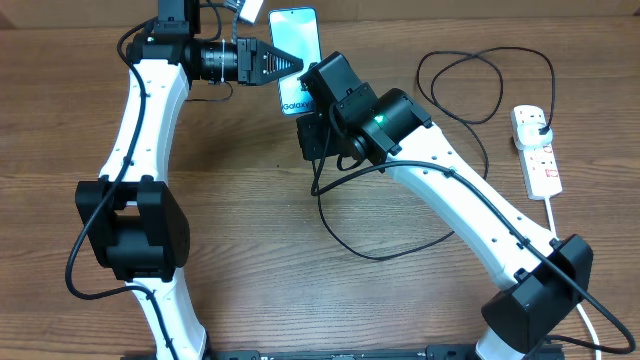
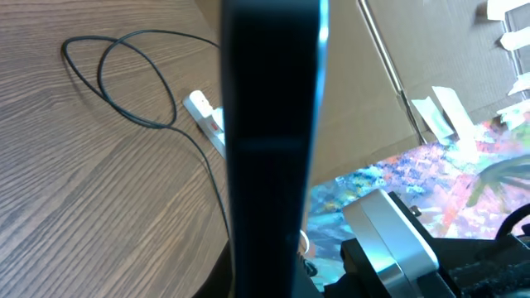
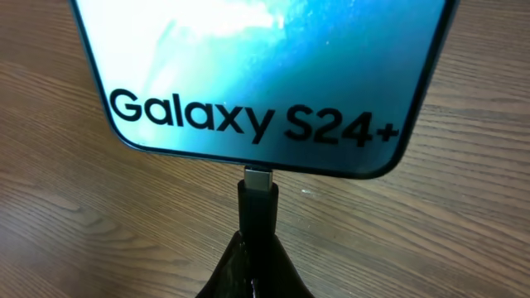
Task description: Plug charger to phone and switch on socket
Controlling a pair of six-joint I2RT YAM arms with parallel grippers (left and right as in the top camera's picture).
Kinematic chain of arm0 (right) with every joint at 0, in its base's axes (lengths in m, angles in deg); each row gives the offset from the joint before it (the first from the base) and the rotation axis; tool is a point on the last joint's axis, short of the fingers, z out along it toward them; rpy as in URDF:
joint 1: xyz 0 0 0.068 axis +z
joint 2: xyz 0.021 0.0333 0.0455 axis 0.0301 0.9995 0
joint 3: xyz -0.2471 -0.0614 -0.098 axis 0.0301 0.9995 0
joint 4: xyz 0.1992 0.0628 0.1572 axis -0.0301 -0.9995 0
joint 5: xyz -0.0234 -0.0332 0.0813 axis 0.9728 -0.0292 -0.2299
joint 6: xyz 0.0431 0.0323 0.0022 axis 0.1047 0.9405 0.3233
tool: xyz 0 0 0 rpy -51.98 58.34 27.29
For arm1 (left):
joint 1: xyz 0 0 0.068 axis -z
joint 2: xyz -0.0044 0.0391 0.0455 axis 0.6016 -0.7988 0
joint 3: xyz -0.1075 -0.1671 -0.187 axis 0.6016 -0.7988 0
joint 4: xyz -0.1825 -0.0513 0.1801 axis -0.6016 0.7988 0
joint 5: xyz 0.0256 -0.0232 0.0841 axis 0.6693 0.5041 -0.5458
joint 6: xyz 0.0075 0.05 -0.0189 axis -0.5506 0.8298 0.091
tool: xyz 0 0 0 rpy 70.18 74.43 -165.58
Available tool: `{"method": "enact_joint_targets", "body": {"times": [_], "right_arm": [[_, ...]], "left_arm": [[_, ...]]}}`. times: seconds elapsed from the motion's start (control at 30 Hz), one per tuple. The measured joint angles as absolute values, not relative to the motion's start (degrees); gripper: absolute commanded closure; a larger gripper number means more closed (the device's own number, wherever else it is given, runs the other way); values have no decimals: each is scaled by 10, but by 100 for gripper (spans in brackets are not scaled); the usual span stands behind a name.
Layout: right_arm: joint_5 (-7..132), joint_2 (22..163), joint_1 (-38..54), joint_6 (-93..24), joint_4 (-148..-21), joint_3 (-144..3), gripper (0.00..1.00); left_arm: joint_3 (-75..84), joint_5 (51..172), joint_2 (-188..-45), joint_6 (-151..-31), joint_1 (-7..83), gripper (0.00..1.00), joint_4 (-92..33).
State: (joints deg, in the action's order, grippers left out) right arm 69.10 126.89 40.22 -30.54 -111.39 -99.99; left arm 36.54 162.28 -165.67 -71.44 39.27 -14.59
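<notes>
Up at twelve o'clock on the wooden table (image 1: 250,220), the left gripper (image 1: 288,63) is pinching the flat black-edged phone with the glowing blue screen (image 1: 296,35) by its side, I'm guessing to brace it. The right gripper (image 3: 257,261) is squeezing the connector (image 3: 257,203) of the thin black charger cable (image 1: 378,257), lining it up at the phone's bottom port. The white power strip with red switches (image 1: 540,160) is sitting untouched at three o'clock.

A brown wood-grain tabletop (image 1: 250,200) fills the room's view, evenly lit, with only soft shadows. Past its far edge, the left wrist view shows a plain tan board (image 2: 348,108), a brightly printed blue-and-pink sheet (image 2: 397,178), and white paper scraps (image 2: 443,112).
</notes>
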Motion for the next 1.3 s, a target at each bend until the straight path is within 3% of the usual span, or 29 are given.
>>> {"method": "enact_joint_targets", "body": {"times": [1.3], "right_arm": [[694,1269,402,-305,-1102,-1000,96]], "left_arm": [[365,1626,-1657,-714,393,96,-146]]}}
